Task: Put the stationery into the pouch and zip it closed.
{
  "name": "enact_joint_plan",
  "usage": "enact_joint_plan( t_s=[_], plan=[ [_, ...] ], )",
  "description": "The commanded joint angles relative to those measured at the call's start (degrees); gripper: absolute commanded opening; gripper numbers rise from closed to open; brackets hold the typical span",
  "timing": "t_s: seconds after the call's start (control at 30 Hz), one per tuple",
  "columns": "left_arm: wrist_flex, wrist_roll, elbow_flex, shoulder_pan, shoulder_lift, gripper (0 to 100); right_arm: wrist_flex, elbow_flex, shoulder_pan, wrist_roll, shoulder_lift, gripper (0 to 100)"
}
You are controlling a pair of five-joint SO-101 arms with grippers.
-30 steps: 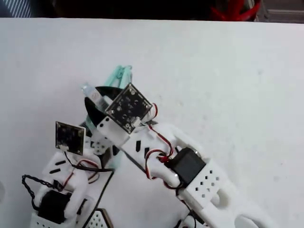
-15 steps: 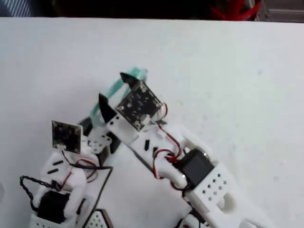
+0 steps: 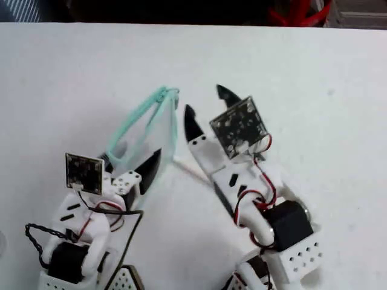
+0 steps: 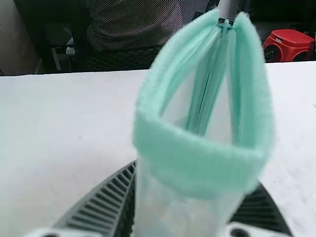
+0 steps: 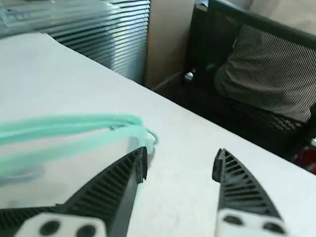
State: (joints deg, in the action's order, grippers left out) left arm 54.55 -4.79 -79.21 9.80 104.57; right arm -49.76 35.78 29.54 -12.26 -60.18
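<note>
A clear pouch [image 3: 148, 127] with a mint-green zip edge stands on its edge on the white table, its mouth spread open. My left gripper [image 3: 128, 164] is open around the pouch's near end. In the left wrist view the pouch [image 4: 202, 148] rises between the two dark fingers [image 4: 101, 212], with the zip pull [image 4: 225, 9] at its far end. My right gripper [image 3: 207, 107] stands open and holds nothing, just right of the pouch's far end. The right wrist view shows that gripper [image 5: 180, 155] beside the green edge [image 5: 69, 126]. I cannot make out what lies inside the pouch.
The white table [image 3: 302, 78] spreads wide to the right and the back. Its far edge meets a dark room with a red stool [image 3: 299, 12]. Both arm bases crowd the front edge.
My right gripper, which was over the pouch's mouth a second ago, has opened and swung away to the right. The pouch now shows uncovered, still between the left gripper's fingers.
</note>
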Motion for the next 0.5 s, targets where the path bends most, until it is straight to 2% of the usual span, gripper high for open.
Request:
enact_joint_plan(
  t_s=[0.0,0.13,0.3,0.47],
  plan=[
    [-1.05,0.00,0.70,-2.86,0.13,26,-3.91,-0.26,-4.53,0.00,-0.57,20.8],
    [-3.34,-0.09,0.53,-5.85,0.13,22,-5.05,5.10,-4.97,-2.29,3.91,20.8],
    [-3.52,-0.09,0.44,-6.64,0.13,21,-4.79,9.41,2.42,-12.31,18.15,20.8],
    [-3.43,-0.09,0.44,-6.64,0.13,21,-0.13,9.14,3.21,-10.20,32.40,21.1]
  ],
)
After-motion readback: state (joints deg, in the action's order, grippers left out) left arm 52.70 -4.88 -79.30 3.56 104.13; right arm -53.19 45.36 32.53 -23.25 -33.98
